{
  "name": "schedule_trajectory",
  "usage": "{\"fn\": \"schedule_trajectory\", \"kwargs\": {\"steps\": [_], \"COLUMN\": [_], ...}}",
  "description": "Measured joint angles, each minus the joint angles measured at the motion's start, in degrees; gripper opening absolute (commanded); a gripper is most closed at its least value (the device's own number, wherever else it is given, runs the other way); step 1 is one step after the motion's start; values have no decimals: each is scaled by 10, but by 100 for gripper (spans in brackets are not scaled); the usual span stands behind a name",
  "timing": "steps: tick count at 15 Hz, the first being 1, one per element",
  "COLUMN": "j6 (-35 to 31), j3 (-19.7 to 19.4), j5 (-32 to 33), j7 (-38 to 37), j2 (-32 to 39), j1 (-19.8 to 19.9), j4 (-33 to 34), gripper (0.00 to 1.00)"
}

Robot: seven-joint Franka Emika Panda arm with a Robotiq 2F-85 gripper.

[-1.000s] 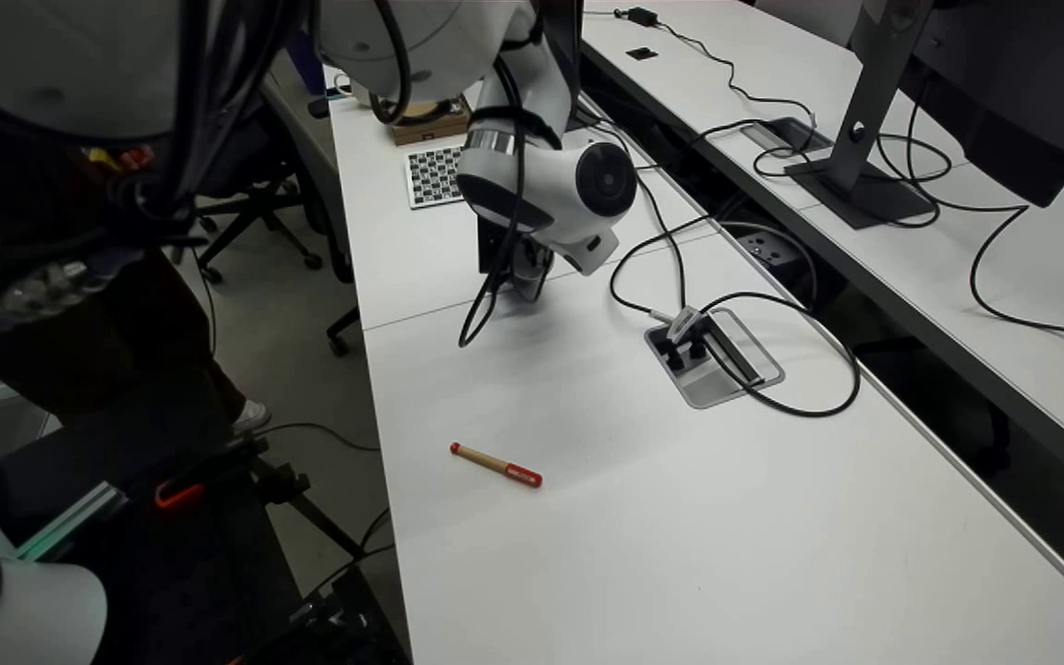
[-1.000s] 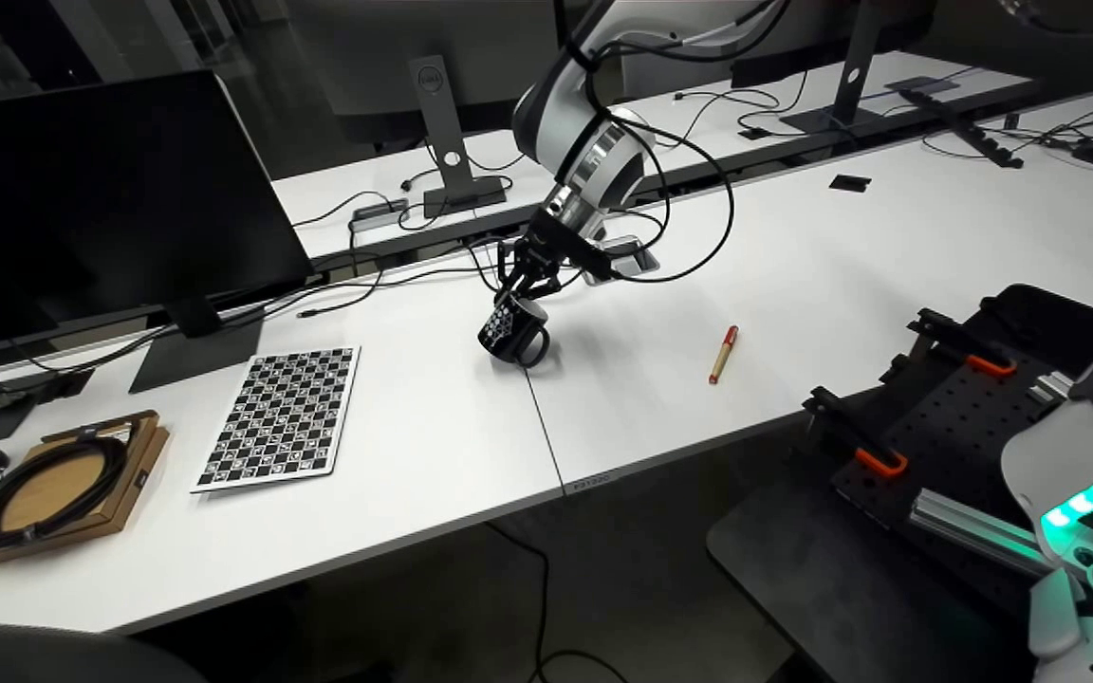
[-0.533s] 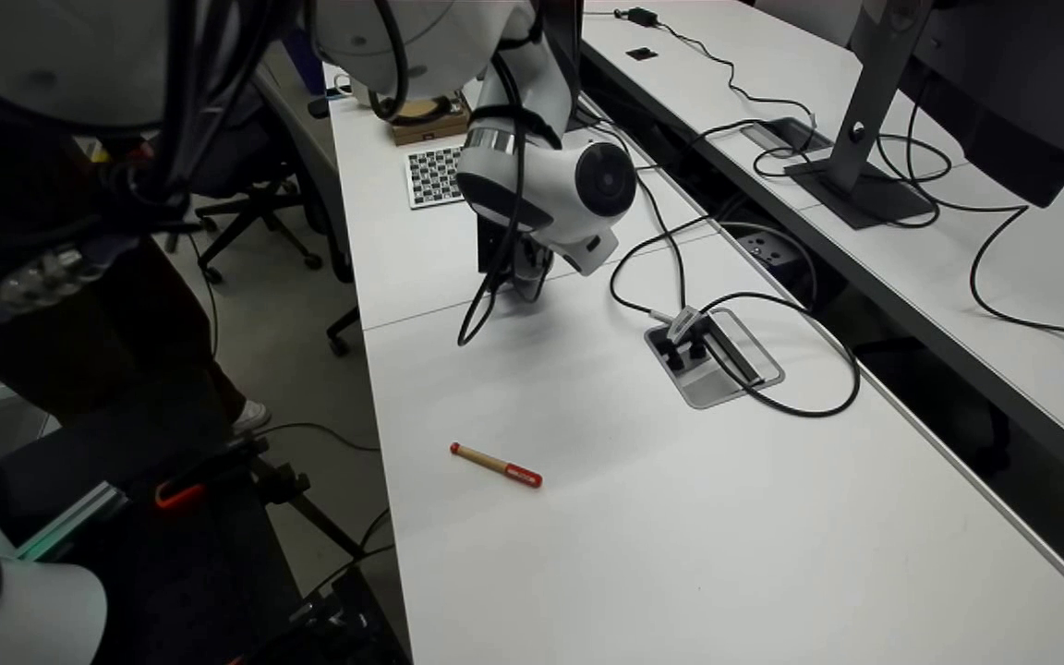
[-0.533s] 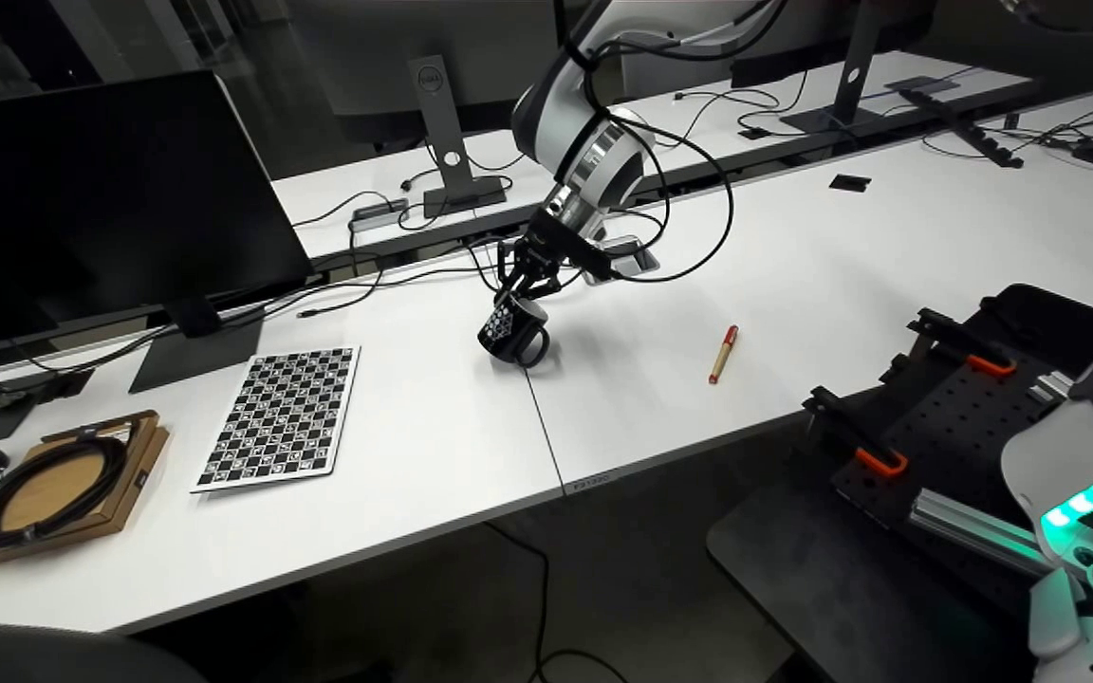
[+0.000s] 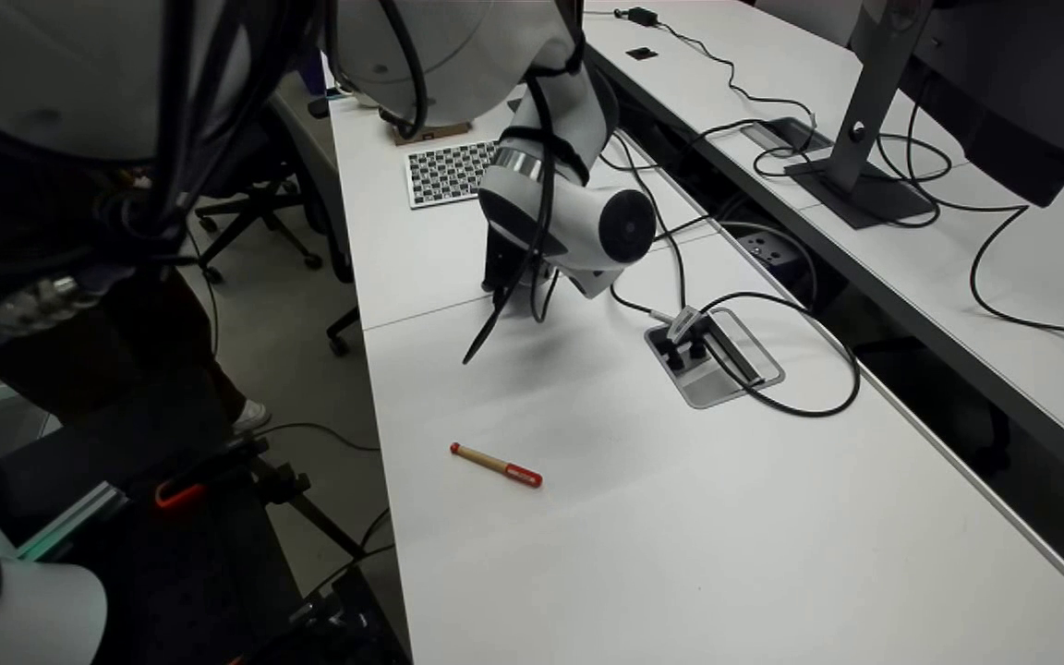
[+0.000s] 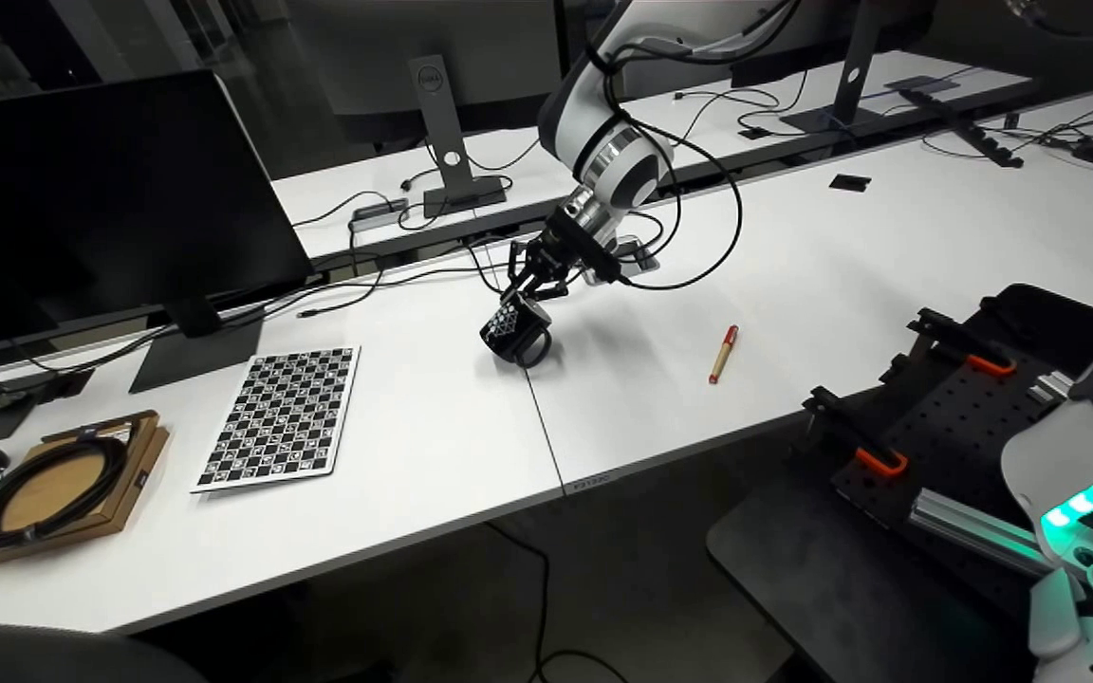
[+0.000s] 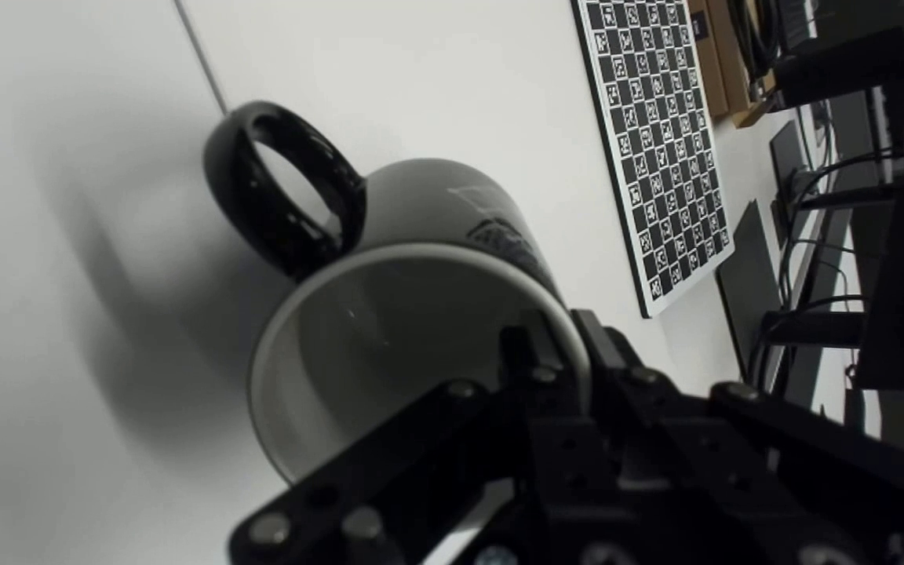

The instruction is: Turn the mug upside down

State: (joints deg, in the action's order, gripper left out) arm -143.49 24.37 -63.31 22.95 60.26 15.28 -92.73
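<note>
The mug, black with a white pattern and a pale inside, leans to one side on or just above the white desk; whether it touches is unclear. In the wrist view the mug shows its opening towards the camera and its handle at upper left. My gripper is shut on the mug's wall at the rim, one finger inside and one outside. In an exterior view the gripper comes down on the mug from the upper right. The arm mostly hides the mug in an exterior view.
A red-brown pen lies right of the mug. A checkered board and a cardboard box with coiled cable are to the left. Behind are a monitor, loose cables and a socket box. The desk's front edge is nearer.
In the last half second the wrist has shifted a little right in both exterior views and dipped, changing its tilt. The mug has stayed almost in place, turning only slightly with it.
</note>
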Motion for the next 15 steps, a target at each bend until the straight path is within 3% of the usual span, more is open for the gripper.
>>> {"fn": "schedule_trajectory", "kwargs": {"steps": [5, 10, 15], "j6": [63, 128, 187], "j3": [-42, -82, -98], "j5": [-56, -75, -133], "j7": [53, 59, 66], "j2": [10, 20, 46], "j1": [0, -10, -10], "j4": [25, 45, 59], "gripper": [2, 2, 2]}}
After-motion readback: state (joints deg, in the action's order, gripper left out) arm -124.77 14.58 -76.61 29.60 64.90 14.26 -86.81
